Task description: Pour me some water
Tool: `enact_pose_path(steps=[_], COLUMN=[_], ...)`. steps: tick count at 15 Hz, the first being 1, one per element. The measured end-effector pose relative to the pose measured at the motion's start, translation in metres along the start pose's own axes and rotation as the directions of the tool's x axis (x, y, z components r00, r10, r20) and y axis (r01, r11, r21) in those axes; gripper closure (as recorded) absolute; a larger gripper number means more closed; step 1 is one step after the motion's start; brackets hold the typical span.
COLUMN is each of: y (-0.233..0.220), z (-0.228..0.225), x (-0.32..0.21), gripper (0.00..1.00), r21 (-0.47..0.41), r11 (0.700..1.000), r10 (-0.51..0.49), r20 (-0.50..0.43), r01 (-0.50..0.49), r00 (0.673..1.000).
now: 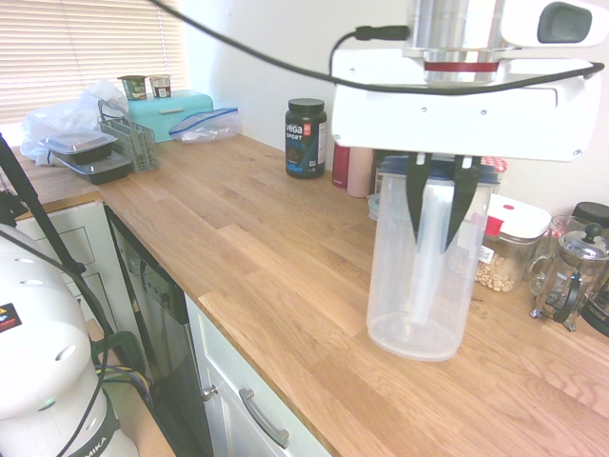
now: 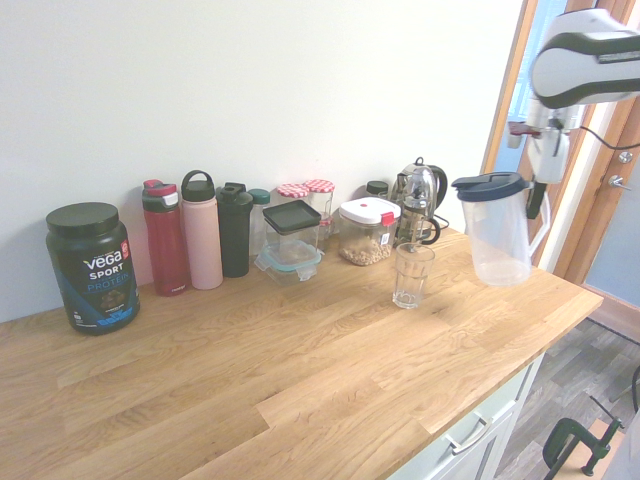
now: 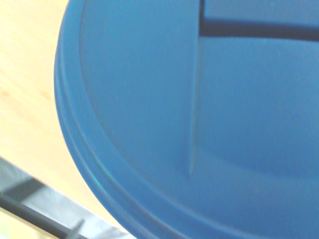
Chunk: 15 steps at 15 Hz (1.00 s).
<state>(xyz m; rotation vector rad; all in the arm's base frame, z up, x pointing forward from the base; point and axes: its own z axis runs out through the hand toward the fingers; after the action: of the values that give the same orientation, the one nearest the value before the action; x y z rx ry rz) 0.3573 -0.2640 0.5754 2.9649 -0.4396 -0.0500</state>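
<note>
**Pitcher held by its handle beside the glass**

Along the bench's back edge, left to right: a black tub [image 2: 92, 266] labelled "vega SPORT PROTEIN", a red bottle [image 2: 165, 238], a pink bottle [image 2: 201, 230], a black bottle [image 2: 235, 229], a lidded clear box [image 2: 291, 238], a white-lidded container [image 2: 367, 231] and a French press [image 2: 416, 203]. The empty glass [image 2: 411, 275] stands out in front of them, unobstructed. Near the bench's right end the clear pitcher [image 2: 496, 231] with its blue lid [image 3: 199, 119] is upright, its handle pinched by the claw [image 1: 436, 205].
</note>
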Motion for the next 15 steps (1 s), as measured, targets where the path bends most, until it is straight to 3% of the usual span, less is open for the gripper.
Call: enact_pose_path(steps=[2,4,6,9,12,15], y=[-0.024,-0.054,-0.084,-0.121,-0.131,-0.128], z=[0.0,-0.004,-0.009,-0.003,0.024,0.029], x=[0.036,0.054,0.058,0.062,0.059,0.057], gripper=[1.0,1.0,1.0,1.0,1.0,1.0], r21=[-0.091,-0.213,-0.336,-0.502,-0.581,-0.595], r11=[0.995,0.971,0.926,0.834,0.766,0.755], r10=[-0.038,-0.088,-0.123,-0.147,-0.148,-0.138], r20=[0.06,0.121,0.159,0.201,0.257,0.266], r01=[0.043,0.112,0.17,0.231,0.275,0.275], r00=[0.997,0.989,0.98,0.969,0.955,0.954])
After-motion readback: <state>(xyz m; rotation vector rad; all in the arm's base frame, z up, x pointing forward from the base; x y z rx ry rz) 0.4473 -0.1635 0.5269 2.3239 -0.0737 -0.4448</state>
